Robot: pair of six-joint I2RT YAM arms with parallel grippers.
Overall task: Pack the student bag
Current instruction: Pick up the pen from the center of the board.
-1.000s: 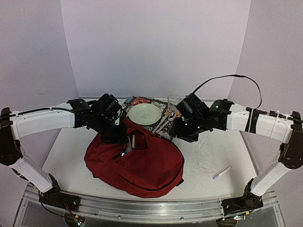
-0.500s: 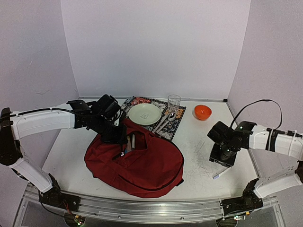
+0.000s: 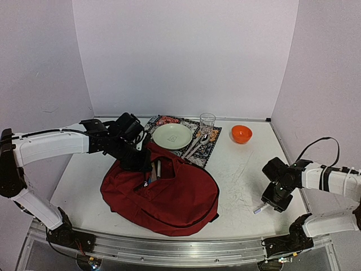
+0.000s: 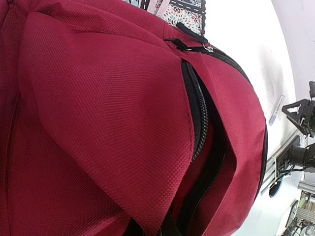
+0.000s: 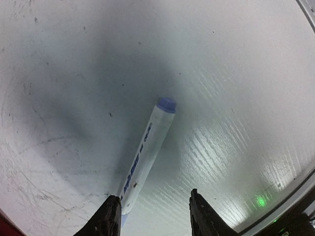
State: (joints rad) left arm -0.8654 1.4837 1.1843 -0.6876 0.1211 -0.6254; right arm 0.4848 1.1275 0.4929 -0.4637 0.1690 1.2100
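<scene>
Top external view: a large soft dark-red fabric backpack lies on the white surface in front of the left arm, its far edge against a patterned placemat. The backpack's black zipper gapes open. The left gripper sits at the upper edge of that opening, its fingers closed on a fold of the red fabric. On the placemat are a pale green round plate, a clear drinking glass and some cutlery. A small orange bowl stands apart to its right. In the right wrist view, the right gripper hangs low over the surface with its fingers spread, holding nothing. The near end of a white marker with a blue cap lies between them, close beside the finger on the picture's left; whether they touch cannot be told.
</scene>
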